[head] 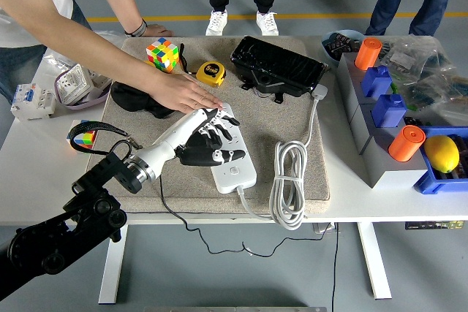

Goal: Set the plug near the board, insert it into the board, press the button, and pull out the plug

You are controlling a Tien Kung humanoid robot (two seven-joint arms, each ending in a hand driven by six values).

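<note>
Reaching in from the lower left, the robot's left hand (207,137) lies over the middle of the white power strip (232,153), its fingers spread open, not around the black plug (201,156), which sits against the strip's near-left edge. The strip rests on a tan mat (289,118) on the tabletop (44,173), its coiled white cord (290,184) just to the right. Farther back, a person's hand (189,95) presses flat on the strip's far end. Beyond lie a yellow tape measure (210,73) and a Rubik's cube (162,54).
</note>
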